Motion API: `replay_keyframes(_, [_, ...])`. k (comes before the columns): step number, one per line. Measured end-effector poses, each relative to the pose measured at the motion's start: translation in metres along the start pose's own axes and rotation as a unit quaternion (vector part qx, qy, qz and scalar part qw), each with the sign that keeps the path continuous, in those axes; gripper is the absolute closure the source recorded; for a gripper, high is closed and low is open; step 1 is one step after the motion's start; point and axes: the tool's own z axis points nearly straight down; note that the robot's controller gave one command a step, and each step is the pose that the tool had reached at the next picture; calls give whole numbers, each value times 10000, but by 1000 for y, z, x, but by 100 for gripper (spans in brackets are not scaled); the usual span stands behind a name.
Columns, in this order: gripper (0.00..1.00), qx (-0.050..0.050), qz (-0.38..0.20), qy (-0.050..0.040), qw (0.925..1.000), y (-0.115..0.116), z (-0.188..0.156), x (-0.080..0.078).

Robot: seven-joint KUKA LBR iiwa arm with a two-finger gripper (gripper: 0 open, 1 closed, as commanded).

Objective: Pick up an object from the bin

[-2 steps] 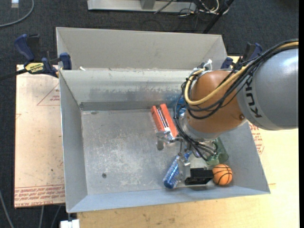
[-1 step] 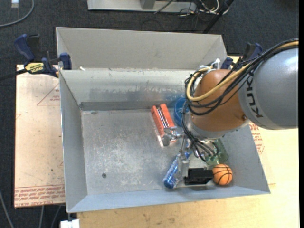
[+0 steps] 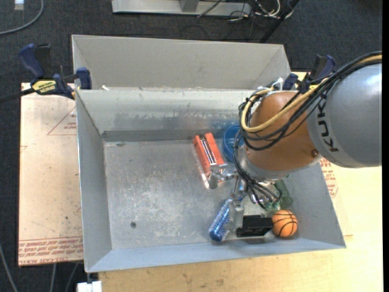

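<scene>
My gripper hangs under the arm's orange cover at the bin's right side, low over the floor. Directly below it lies a blue glittery tube, its upper end touching or nearly touching the gripper. To the upper left, an orange-red tool in a clear pack lies slanted, its lower end close to the gripper. A flat black object sits just to the lower right, with a small orange basketball beside it.
A blue round thing is partly hidden behind the orange cover. Something green peeks out under the cables by the right wall. The arm and its cables cover the bin's right part.
</scene>
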Motion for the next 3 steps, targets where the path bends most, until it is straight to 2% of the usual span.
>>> replay_keyframes(1, [100, -8, -2346, -3, 9721, -6, 69, 30])
replay_keyframes(2, [100, -8, -2345, -3, 9721, -6, 69, 30])
replay_keyframes(3, [100, -15, -2633, -10, 9647, 4, -82, 28])
